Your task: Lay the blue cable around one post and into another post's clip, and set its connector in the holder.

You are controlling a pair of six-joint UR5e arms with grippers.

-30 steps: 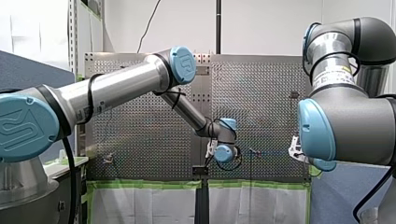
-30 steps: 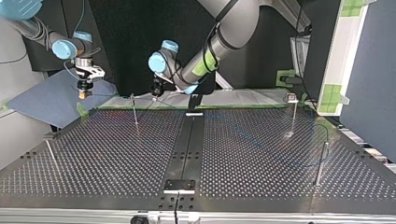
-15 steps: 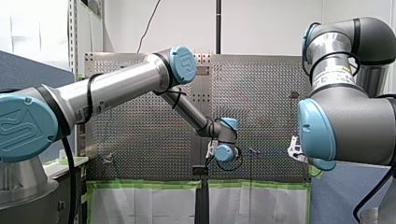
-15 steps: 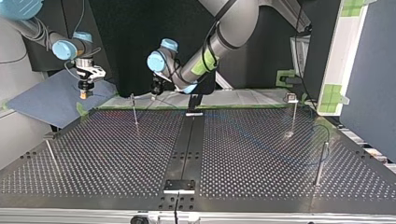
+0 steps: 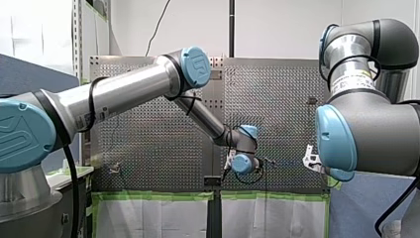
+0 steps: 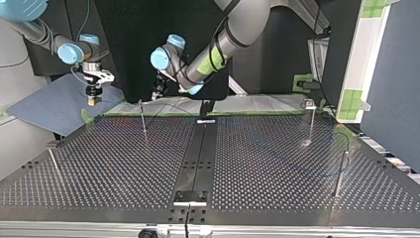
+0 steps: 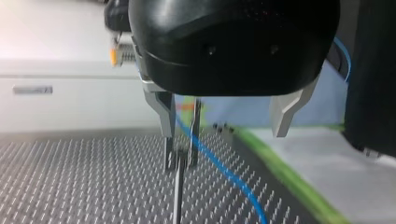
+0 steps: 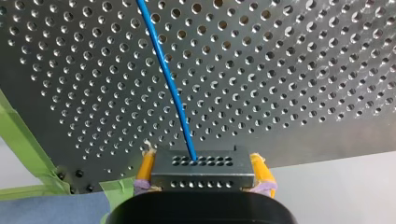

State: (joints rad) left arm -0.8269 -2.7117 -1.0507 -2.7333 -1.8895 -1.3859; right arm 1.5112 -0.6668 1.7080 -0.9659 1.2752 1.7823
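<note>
Top view's left: my right gripper clamps the grey connector, past the table edge. Blue cable leads from it over the table. Next, a post. Just beside it is my left gripper, fingers apart, cable passing between them.

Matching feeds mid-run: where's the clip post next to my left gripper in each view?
Front view: clip post near the middle, just right of my left gripper.
Top view: clip post at the table's far edge, below my left gripper.
Left wrist view: clip post under the gripper, beside one finger.
Right wrist view: not in it.
Shared landmark: green tape edging the table.
</note>
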